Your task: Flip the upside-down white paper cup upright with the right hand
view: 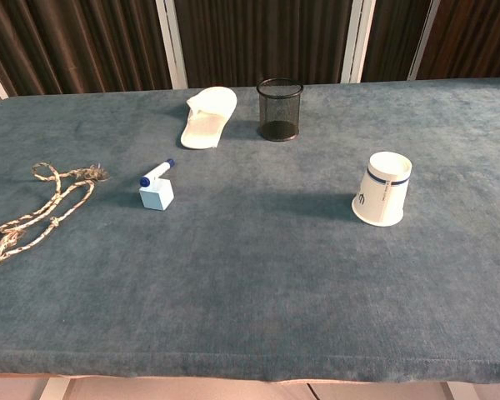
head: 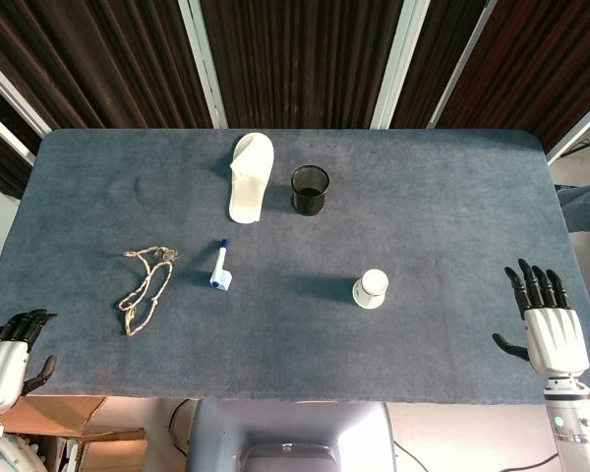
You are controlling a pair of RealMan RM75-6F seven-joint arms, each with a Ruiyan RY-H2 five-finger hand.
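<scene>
The white paper cup point(head: 370, 288) point(view: 382, 188) stands upside down on the blue-grey table, right of centre, its wide rim down and its base on top. My right hand point(head: 546, 319) hovers at the table's front right corner, well to the right of the cup, fingers spread and empty. At the front left corner my left hand point(head: 10, 352) hovers with its fingers loosely curled, holding nothing. Neither hand shows in the chest view.
A black mesh pen holder point(head: 310, 190) point(view: 280, 108) stands behind the cup, with a white slipper point(head: 250, 175) point(view: 208, 116) to its left. A marker on a pale blue block point(head: 220, 268) point(view: 157, 187) and a tangled rope point(head: 145, 286) point(view: 43, 207) lie on the left half.
</scene>
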